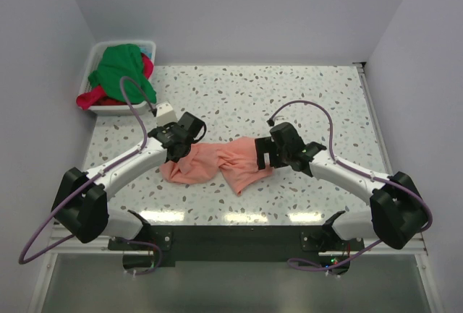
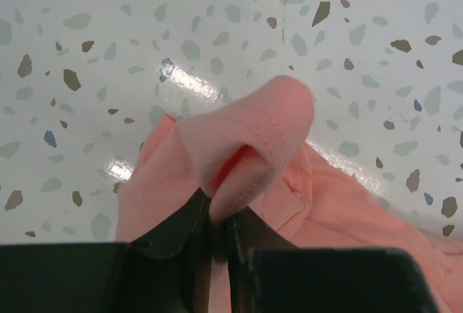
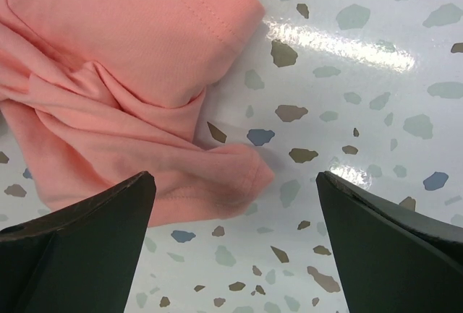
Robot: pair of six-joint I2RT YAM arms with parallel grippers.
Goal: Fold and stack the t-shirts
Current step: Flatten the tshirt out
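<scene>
Clamping a hem fold of the salmon-pink t-shirt (image 1: 217, 165), which is lying crumpled on the table (image 1: 289, 96), the left end effector (image 2: 221, 223) is readying a spread; the right end effector (image 3: 235, 176) is hovering agape, needing the opposite edge next, I reckon.

Left tool (image 2: 221, 220) pinched shut, right tool (image 3: 235, 177) spread wide.
</scene>
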